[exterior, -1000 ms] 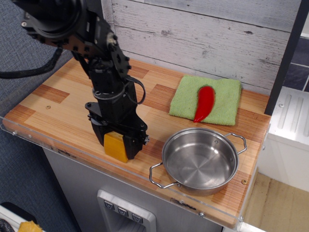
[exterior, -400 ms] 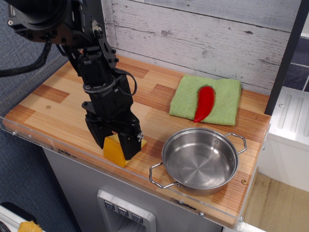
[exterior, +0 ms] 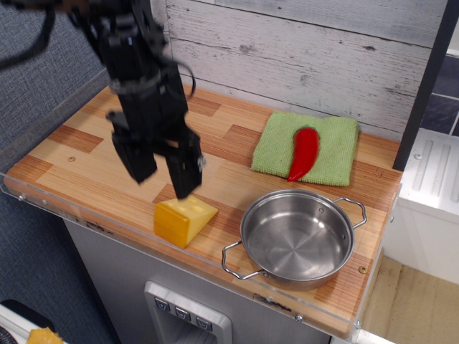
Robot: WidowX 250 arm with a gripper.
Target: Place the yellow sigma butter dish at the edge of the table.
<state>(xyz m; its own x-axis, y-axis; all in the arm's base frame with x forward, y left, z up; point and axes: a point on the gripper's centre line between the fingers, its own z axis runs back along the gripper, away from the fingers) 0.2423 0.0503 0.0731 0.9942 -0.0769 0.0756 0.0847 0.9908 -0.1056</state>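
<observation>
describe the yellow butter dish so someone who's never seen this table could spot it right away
Start at the wooden table and follow its front edge to the steel pot. Left of the pot, apart from it, sits the yellow sigma butter dish, below the open gripper. It is the only yellow thing on the table: a small cheese-like wedge with tiny holes on top.

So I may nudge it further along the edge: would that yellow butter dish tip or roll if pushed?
The yellow butter dish probably slides rather than rolls: it is a flat-faced wedge lying broad side down. It looks rigid. It sits near the table rim, so a push outward could drop it.
</observation>
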